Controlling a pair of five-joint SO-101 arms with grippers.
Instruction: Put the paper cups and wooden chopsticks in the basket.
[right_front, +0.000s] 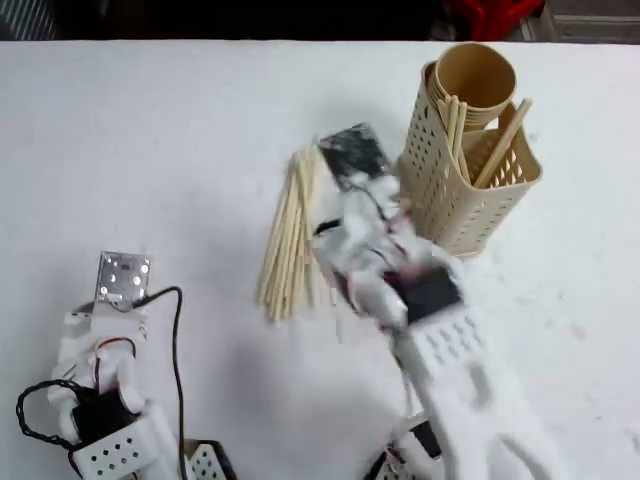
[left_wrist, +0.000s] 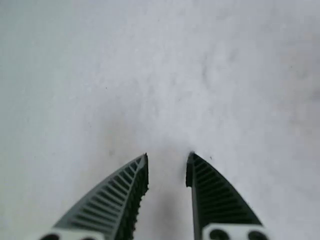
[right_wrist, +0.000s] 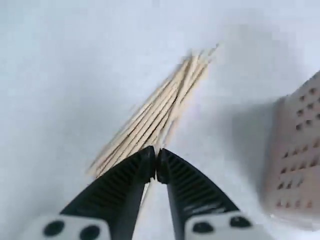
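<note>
You work on a white table (right_front: 150, 130) that fills the high view almost fully. Its far edge runs straight along the top, and behind it the room is dark, with a red object (right_front: 490, 12) at the far right.

The loose wooden chopsticks (right_front: 290, 235) lie in a bundle near the middle of the table, slightly fanned, with white tabletop between them and the left arm. The basket (right_front: 450, 200) stands upright at the far right, close to the far edge. In it are stacked paper cups (right_front: 475, 75) and beside them a few standing sticks (right_front: 500, 140) that lean over the rim.

The right arm comes from the near edge and lies across the strip between the bundle and the basket, so this passage is narrow. In the right wrist view the right gripper (right_wrist: 156, 162) has its tips pressed together just over the near end of the bundle. You cannot tell whether a stick is caught there. The perforated wall of the basket is close at one side.

The left gripper (left_wrist: 167, 157) is at the near left, well apart from the bundle, with a moderate gap between its jaws and nothing in it, above the plain table. A black cable (right_front: 178, 340) loops beside that arm.
</note>
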